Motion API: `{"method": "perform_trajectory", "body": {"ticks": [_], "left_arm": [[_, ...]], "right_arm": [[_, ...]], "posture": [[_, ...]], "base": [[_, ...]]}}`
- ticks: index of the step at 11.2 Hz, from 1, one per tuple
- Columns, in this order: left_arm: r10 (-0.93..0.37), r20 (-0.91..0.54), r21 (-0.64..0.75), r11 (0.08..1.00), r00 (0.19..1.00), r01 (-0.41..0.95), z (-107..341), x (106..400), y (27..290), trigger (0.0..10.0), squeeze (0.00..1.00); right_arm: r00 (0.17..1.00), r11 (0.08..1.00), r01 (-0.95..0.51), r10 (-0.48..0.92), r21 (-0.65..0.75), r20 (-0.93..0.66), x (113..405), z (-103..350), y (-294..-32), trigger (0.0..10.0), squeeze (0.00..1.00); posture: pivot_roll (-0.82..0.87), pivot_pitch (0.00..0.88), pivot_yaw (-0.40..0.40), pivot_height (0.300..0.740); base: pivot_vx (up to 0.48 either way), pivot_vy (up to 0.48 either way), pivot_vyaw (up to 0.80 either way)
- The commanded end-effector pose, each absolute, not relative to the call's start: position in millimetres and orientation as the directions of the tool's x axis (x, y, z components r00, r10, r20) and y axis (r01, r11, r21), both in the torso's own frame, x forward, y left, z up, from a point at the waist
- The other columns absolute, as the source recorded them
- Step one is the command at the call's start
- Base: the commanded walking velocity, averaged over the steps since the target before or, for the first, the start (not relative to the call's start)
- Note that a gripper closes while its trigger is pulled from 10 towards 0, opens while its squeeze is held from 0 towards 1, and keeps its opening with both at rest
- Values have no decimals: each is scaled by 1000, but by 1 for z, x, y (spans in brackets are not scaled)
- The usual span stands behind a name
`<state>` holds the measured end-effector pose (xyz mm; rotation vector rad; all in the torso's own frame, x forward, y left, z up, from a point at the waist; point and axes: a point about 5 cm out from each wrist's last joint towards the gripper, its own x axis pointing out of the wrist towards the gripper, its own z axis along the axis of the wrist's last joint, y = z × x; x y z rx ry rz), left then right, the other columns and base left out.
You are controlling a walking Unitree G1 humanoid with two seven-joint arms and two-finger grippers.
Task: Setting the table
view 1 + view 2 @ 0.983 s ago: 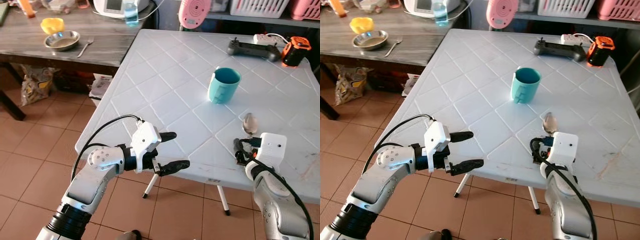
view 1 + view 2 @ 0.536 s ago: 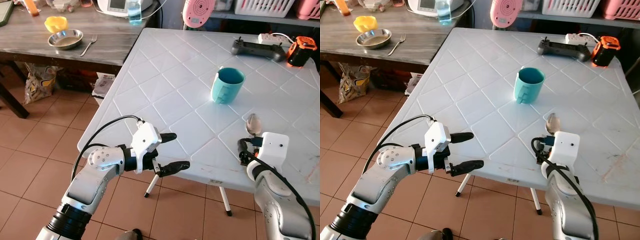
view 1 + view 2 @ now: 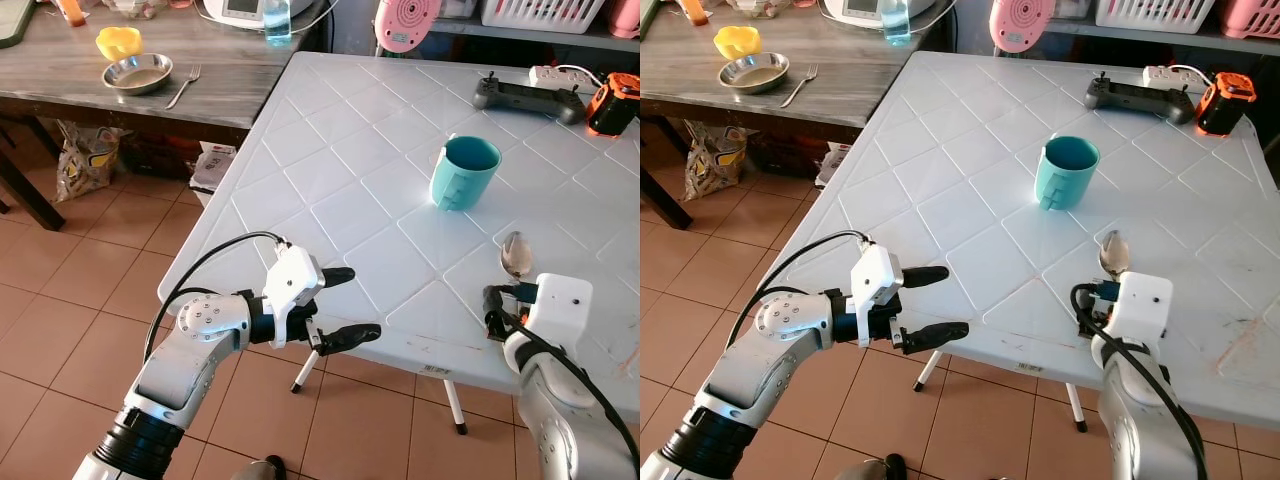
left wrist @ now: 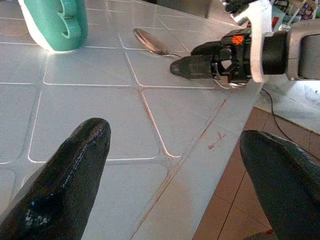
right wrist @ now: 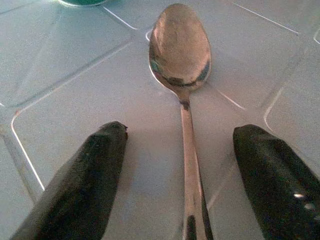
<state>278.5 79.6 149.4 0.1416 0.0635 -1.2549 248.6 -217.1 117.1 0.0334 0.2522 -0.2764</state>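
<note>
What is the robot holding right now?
Nothing. The spoon lies on the table between the right claw's open fingers; the left claw is open too.

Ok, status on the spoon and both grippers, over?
Right gripper open, fingers either side of the spoon handle, spoon flat on the white table. Left gripper open, idle at the table's near edge. Teal cup beyond, not blocking.

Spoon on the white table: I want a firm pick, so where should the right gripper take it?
Probably the thin handle of the spoon, approached from the table's near edge: it lies flat, bowl pointing away, between the open fingers of the right gripper.
</note>
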Motion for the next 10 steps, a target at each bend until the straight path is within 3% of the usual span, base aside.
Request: {"method": "perform_trajectory", "body": {"ticks": [1,8,10], "left_arm": [[-946,-128,82,289,298,954,151,277,77,10000,0],[-945,-126,77,293,301,953,150,280,75,10000,0],[-946,-126,75,291,299,954,150,280,75,10000,0]], "right_arm": [[893,953,303,-287,-7,-347,238,98,-222,10000,663],[877,922,382,-385,-71,-288,234,104,-239,10000,655],[893,909,414,-414,-40,-177,239,122,-241,10000,651]], "posture": [[89,160,44,740],[86,152,42,740],[85,152,46,740]], "base": [[0,0,0],[0,0,0],[0,0,0]]}}
